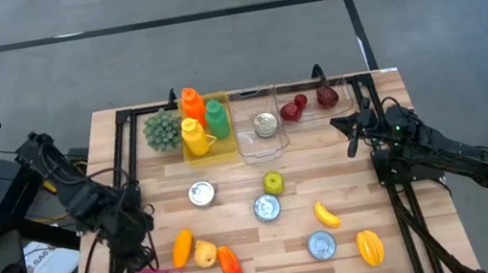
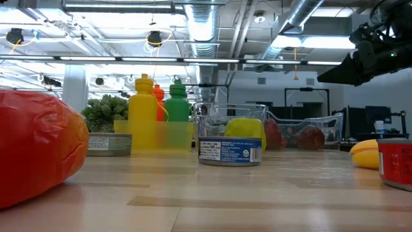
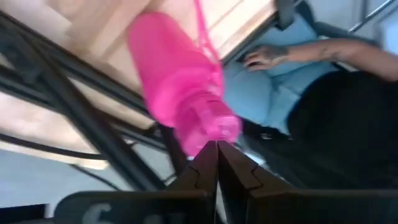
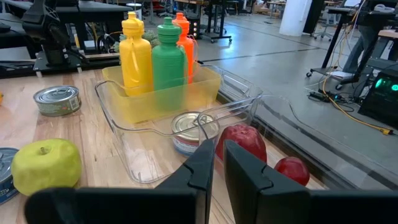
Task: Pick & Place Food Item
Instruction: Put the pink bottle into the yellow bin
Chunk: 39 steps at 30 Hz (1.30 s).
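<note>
The right hand [image 1: 351, 125] hangs over the desk's [image 1: 244, 204] two o'clock corner, its fingers nearly pressed together and holding nothing. Just past it, toward eleven o'clock, sit two clear bins [image 4: 186, 134]: one holds a tin can [image 4: 194, 126], the other red fruit-like pieces [image 4: 244, 142]. A yellow tray [image 1: 207, 147] with three bottles [image 1: 198, 119] stands at twelve o'clock. The left hand [image 1: 141, 258] rests at the eight o'clock corner, fingers pressed shut and empty, with a pink bottle [image 3: 180, 81] right beside it.

I judge no item is picked yet; the task names no particular food. A green apple [image 1: 273, 182] sits near the centre, a banana-like piece [image 1: 326, 213] and a yellow pepper [image 1: 369, 247] toward five o'clock. The next move calls for spreading the fingers and dropping onto one piece.

The goal bin is unclear. In the low view a red object [image 2: 38, 148] blocks much, and the left wrist view is blurred, showing mostly the pink bottle, with a person's hand [image 3: 264, 57] beyond the desk.
</note>
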Each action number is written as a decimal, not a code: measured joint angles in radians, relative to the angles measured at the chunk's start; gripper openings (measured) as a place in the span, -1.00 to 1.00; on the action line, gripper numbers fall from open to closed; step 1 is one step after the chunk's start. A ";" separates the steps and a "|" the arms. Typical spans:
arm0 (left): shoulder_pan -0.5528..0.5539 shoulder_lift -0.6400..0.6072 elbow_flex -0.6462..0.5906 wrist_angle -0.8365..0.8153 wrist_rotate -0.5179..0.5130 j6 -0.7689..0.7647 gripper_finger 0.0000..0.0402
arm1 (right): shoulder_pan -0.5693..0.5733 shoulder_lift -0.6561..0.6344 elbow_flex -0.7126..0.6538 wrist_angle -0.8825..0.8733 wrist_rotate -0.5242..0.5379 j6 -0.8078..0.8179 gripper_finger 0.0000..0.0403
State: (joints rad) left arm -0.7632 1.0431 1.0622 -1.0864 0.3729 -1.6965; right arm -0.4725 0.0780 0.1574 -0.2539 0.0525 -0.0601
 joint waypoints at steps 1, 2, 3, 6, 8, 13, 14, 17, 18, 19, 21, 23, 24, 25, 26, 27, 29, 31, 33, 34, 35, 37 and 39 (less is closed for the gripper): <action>0.008 0.000 0.000 0.013 0.001 -0.022 -1.00 | 0.000 0.000 0.000 0.000 0.000 0.000 -0.84; 0.013 0.000 0.000 0.025 0.002 -0.056 -1.00 | 0.000 0.000 0.000 0.000 0.000 0.000 -0.84; 0.015 0.000 0.000 0.034 0.003 -0.094 -1.00 | 0.000 0.000 0.000 0.000 0.000 0.000 -0.84; 0.016 0.009 0.000 0.068 0.058 -0.180 -1.00 | 0.000 0.000 0.000 0.000 0.000 0.000 -0.84; 0.011 0.022 0.000 0.107 0.121 -0.226 -1.00 | 0.000 0.000 0.000 0.000 0.000 0.000 -0.84; -0.005 0.048 0.000 0.230 0.177 -0.299 -1.00 | 0.000 0.000 0.000 0.000 0.000 0.000 -0.84; -0.008 0.053 0.000 0.254 0.177 -0.316 -1.00 | 0.000 0.000 0.000 0.000 0.000 0.000 -0.84; -0.029 0.071 0.000 0.314 0.175 -0.376 -1.00 | 0.000 0.000 0.000 0.000 0.000 0.000 -0.84; -0.040 0.078 0.000 0.323 0.174 -0.394 -1.00 | 0.000 0.000 0.000 0.000 0.000 0.000 -0.84; -0.054 0.084 0.000 0.336 0.175 -0.410 -1.00 | 0.000 0.000 0.000 0.000 0.000 0.000 -0.84; -0.089 0.097 0.009 0.349 0.175 -0.435 -1.00 | 0.000 0.000 0.000 0.000 0.000 0.000 -0.84; -0.131 0.108 0.035 0.345 0.156 -0.453 -1.00 | 0.000 0.000 0.000 0.000 0.000 0.000 -0.84; -0.150 0.111 0.052 0.333 0.133 -0.457 -1.00 | 0.000 0.000 0.000 0.000 0.000 0.000 -0.84; -0.168 0.112 0.068 0.309 0.102 -0.459 -1.00 | 0.000 0.000 0.000 0.000 0.000 0.000 -0.84; -0.187 0.112 0.081 0.282 0.069 -0.459 -1.00 | 0.000 0.000 0.000 0.000 0.000 0.000 -0.84; -0.202 0.111 0.096 0.252 0.038 -0.459 -1.00 | 0.000 0.000 0.000 0.000 0.000 0.000 -0.84; -0.215 0.110 0.135 0.171 0.002 -0.458 -1.00 | 0.000 0.000 0.000 0.000 0.000 0.000 -0.84; -0.214 0.108 0.172 0.080 -0.004 -0.458 -1.00 | 0.000 0.000 0.000 0.000 0.000 0.000 -0.84; -0.214 0.108 0.192 0.019 -0.010 -0.457 -1.00 | 0.000 0.000 0.000 0.000 0.000 0.000 -0.84; -0.214 0.108 0.193 -0.004 -0.020 -0.453 -1.00 | 0.000 0.000 0.000 0.000 0.000 0.000 -0.84; -0.214 0.110 0.192 -0.025 -0.039 -0.427 -1.00 | 0.000 0.000 0.000 0.000 0.000 0.000 -0.84; -0.214 0.116 0.181 -0.020 -0.089 -0.365 -1.00 | 0.000 0.000 0.000 0.000 0.000 0.000 -0.84; -0.214 0.119 0.170 -0.022 -0.106 -0.315 -1.00 | 0.000 0.000 0.000 0.000 0.000 0.000 -0.84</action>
State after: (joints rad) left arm -0.9771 1.1623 1.2322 -1.1088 0.2664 -2.0120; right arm -0.4725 0.0780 0.1574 -0.2535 0.0525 -0.0601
